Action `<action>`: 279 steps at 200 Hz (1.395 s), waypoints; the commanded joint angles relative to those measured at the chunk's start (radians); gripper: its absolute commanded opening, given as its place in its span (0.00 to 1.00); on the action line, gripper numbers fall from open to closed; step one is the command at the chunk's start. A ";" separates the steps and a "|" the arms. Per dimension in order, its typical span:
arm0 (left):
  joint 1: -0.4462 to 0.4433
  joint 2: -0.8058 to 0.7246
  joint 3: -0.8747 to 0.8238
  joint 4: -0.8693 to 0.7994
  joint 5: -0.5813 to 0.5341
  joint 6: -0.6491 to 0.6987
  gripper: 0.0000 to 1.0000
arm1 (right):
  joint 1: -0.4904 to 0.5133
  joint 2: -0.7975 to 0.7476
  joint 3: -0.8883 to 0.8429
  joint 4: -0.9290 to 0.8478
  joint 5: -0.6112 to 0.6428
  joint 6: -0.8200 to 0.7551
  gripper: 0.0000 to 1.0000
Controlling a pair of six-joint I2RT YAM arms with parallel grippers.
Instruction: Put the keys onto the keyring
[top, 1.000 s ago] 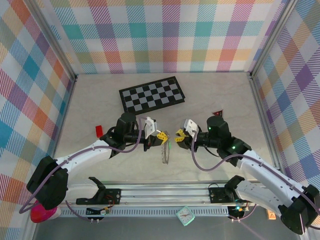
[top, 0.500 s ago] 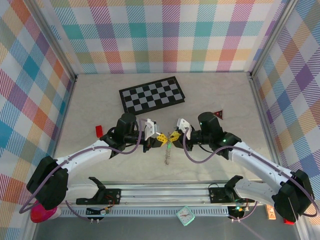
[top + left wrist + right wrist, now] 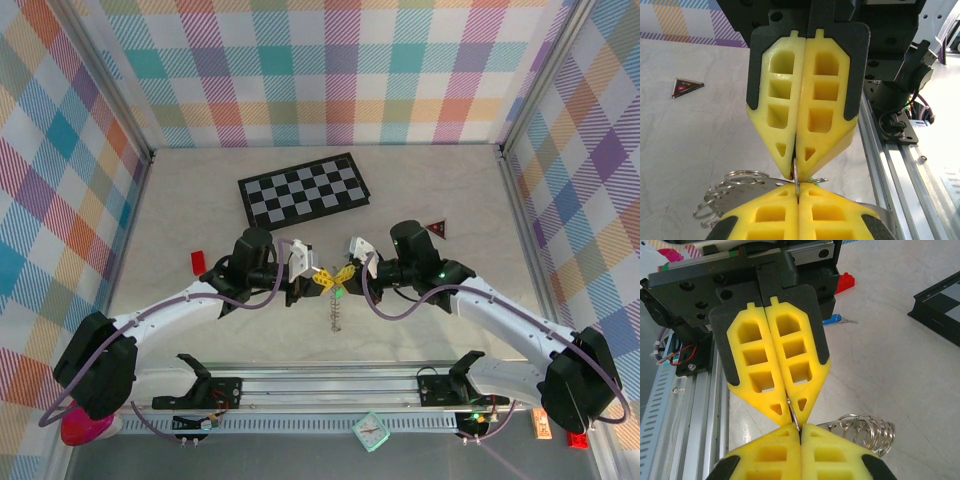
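The keyring [image 3: 337,312], a silver wire loop with a bunch of small metal rings, hangs between my two grippers above the table's near middle. My left gripper [image 3: 325,278] and right gripper [image 3: 346,276] meet tip to tip, each shut on the ring's thin wire. In the left wrist view my left gripper [image 3: 799,189] pinches the wire below the right gripper [image 3: 795,172], and the ring bunch [image 3: 747,187] sticks out to the left. A sliver of the green key [image 3: 340,292] shows just under the pinch. The blue key [image 3: 837,319] lies on the table beyond the left gripper [image 3: 791,412].
A black-and-white chessboard [image 3: 305,188] lies at the back centre. A dark red triangle [image 3: 434,228] sits behind the right arm. A small red block [image 3: 198,262] is at the left, close to the blue key. The aluminium rail [image 3: 330,385] runs along the near edge.
My right gripper moved left to meet the left gripper and closed on the keyring wire. The left gripper held its place, and the hanging ring shifted slightly.
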 commanded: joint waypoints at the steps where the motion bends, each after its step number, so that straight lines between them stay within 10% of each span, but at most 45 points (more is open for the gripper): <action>1: -0.015 -0.015 0.030 -0.042 0.010 0.035 0.16 | 0.005 0.000 0.061 -0.023 -0.030 -0.057 0.00; 133: -0.015 -0.012 0.103 -0.209 -0.030 0.114 0.17 | 0.097 0.138 0.319 -0.460 0.170 -0.321 0.00; 279: -0.015 -0.048 0.067 -0.197 -0.060 0.112 0.18 | 0.104 0.115 0.292 -0.423 0.143 -0.294 0.00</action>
